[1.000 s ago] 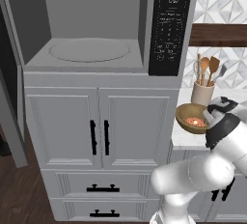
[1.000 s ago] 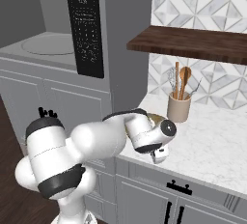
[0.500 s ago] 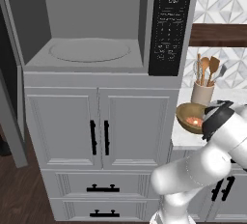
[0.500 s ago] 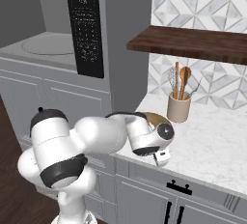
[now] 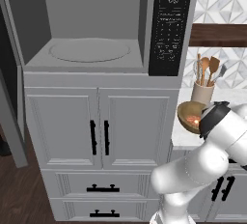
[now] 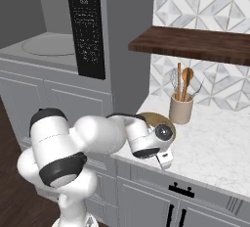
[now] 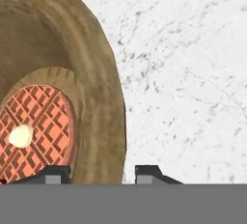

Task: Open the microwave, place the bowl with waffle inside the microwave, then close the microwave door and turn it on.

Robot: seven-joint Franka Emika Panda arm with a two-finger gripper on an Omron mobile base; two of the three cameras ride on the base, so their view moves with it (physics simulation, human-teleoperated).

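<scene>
The microwave [image 5: 96, 49] stands open, its grey cavity and round turntable [image 5: 89, 50] bare. The microwave door [image 5: 12, 112] is swung out at the far left, seen edge-on. The bowl with waffle [image 5: 188, 113] is at the counter's left end, tilted, just under my wrist; from the other side the bowl [image 6: 155, 119] shows behind my hand. In the hand view the wooden bowl [image 7: 96, 73] holds a reddish waffle [image 7: 36, 126], and my gripper [image 7: 102, 174] straddles its rim, one finger inside and one outside, shut on it.
A beige utensil cup [image 5: 202, 90] with wooden spoons stands just behind the bowl on the marble counter [image 6: 219, 152]. A dark wooden shelf [image 6: 195, 42] hangs above it. Grey cabinet doors [image 5: 96, 126] with black handles sit under the microwave.
My hand has dropped onto the bowl's rim and the bowl has shifted slightly left and tilted. The microwave has stayed open.
</scene>
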